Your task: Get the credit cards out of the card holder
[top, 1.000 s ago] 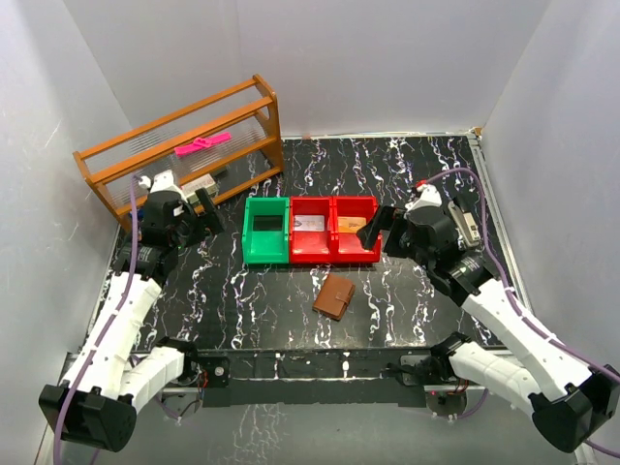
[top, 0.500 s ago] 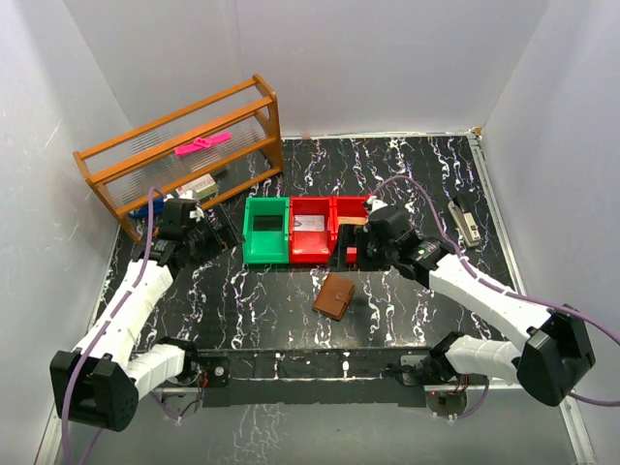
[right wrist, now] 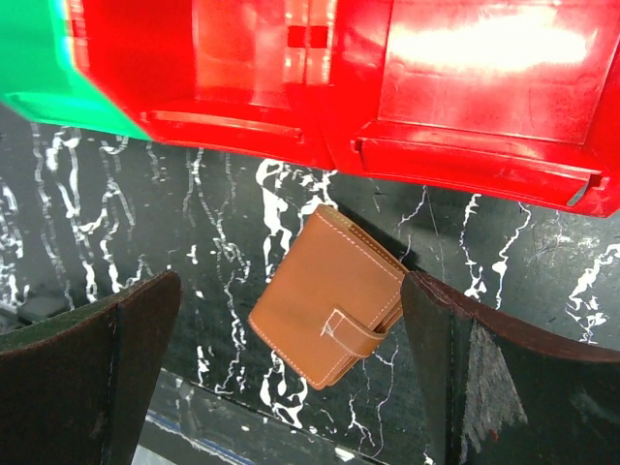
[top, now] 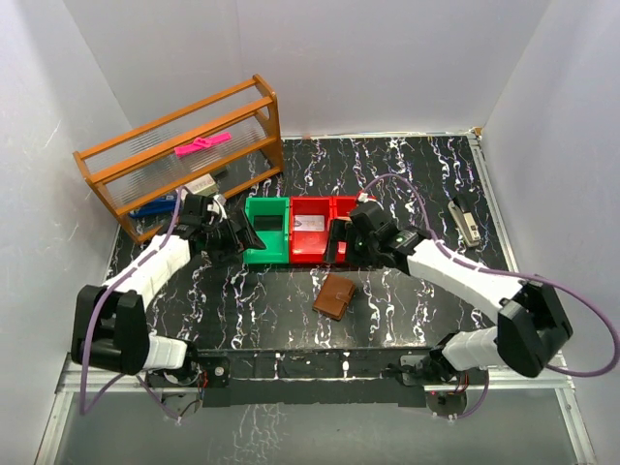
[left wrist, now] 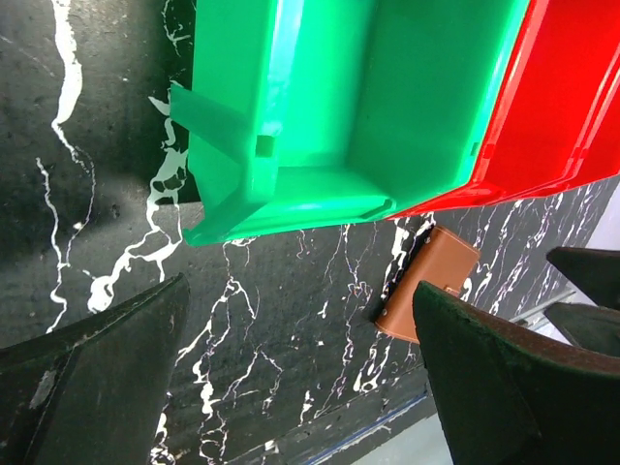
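Note:
The card holder (top: 335,296) is a small brown leather wallet lying flat on the black marble table, folded shut with its strap fastened. It also shows in the right wrist view (right wrist: 329,291) and the left wrist view (left wrist: 431,281). No credit cards show outside it. My right gripper (top: 339,246) hovers open just behind the wallet, by the red bins' front edge, its fingers straddling the wallet in its own view (right wrist: 291,281). My left gripper (top: 235,239) stands open at the green bin's front left corner, over bare table (left wrist: 300,300). Neither touches the wallet.
A green bin (top: 266,254) and two red bins (top: 308,254) stand in a row just behind the wallet; a pale flat item (top: 308,223) lies in the middle one. A wooden rack (top: 184,160) with a pink item stands back left. A small stapler-like object (top: 465,221) lies at the right.
Both arms have swung inward: the left gripper moved right to the green bin, the right gripper moved left to just behind the wallet. The wallet has not moved.

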Robot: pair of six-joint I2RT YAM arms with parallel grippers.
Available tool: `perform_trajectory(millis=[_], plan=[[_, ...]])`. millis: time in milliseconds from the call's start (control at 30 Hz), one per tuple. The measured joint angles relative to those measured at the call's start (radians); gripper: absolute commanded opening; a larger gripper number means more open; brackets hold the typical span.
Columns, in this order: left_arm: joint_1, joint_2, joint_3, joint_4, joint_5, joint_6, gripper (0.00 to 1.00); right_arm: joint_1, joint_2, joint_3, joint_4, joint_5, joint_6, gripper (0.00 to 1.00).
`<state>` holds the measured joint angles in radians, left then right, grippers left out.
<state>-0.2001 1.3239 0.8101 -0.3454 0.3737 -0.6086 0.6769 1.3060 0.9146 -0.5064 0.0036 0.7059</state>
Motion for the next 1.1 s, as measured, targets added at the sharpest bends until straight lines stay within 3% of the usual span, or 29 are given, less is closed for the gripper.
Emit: perform_trajectory(millis=[433,633,967,1100], plan=[[-0.002,0.230,0.051,0.144,0.113,0.013,0.85,-0.077,0.233,0.048,0.048,-0.034,0.023,0.98],[-0.016,0.324,0.112,0.205,0.137,-0.006,0.84,-0.162,0.323,0.114,0.066,-0.044,-0.037,0.98],[-0.058,0.449,0.249,0.225,0.118,-0.014,0.72,-0.271,0.398,0.217,0.069,-0.087,-0.161,0.98],[-0.059,0.480,0.332,0.185,0.064,0.017,0.88,-0.271,0.399,0.233,0.069,-0.099,-0.199,0.98]])
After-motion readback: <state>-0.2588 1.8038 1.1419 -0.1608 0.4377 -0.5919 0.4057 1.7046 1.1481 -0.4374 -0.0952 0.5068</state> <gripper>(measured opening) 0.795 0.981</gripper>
